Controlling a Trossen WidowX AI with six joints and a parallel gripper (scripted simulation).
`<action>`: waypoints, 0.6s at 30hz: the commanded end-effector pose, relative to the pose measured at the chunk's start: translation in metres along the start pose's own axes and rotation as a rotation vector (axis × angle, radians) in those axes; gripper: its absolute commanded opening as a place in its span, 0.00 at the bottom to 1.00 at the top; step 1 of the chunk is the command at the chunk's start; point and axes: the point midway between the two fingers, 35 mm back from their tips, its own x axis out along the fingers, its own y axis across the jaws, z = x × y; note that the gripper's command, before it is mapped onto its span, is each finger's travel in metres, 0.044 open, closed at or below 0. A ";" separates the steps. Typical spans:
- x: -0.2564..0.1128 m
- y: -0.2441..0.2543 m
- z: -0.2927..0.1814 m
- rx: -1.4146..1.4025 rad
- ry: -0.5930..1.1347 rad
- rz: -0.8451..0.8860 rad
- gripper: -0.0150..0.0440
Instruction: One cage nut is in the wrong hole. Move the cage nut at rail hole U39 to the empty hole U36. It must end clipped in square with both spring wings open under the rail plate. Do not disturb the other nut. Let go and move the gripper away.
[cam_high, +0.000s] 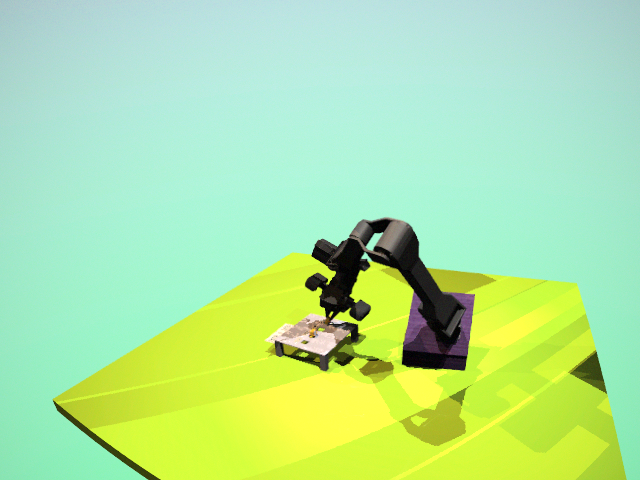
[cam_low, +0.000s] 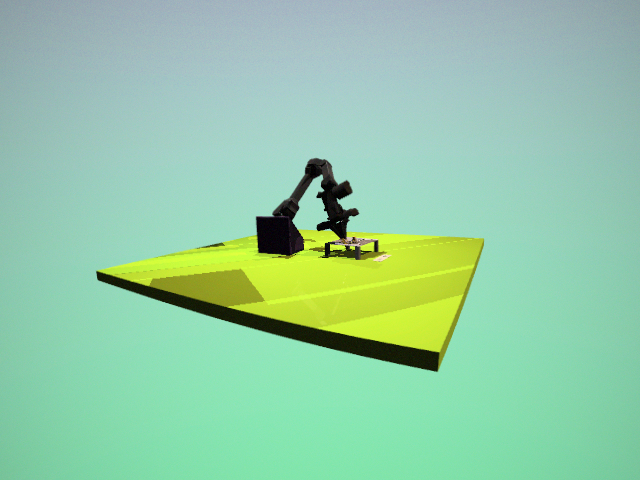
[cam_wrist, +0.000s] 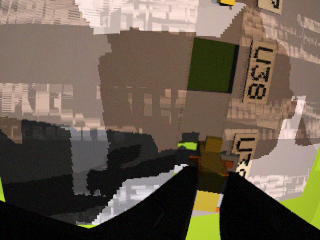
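My gripper is shut on a brass-coloured cage nut beside the U39 label. A corner of the U39 hole shows past the nut's upper left in the wrist view; whether the nut is in the hole or just above it I cannot tell. The other nut sits at U37 on the rail plate. The U38 hole is empty. The U36 hole is empty and outside the wrist view.
The rail plate stands on dark legs above a yellow-green table. A pale printed card lies by its far side. The arm's purple base block stands beyond the other side.
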 end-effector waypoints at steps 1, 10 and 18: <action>0.001 0.000 0.000 -0.003 -0.003 0.006 0.30; 0.001 0.000 0.000 -0.003 -0.003 0.014 0.30; 0.000 -0.001 0.000 -0.003 -0.003 0.023 0.30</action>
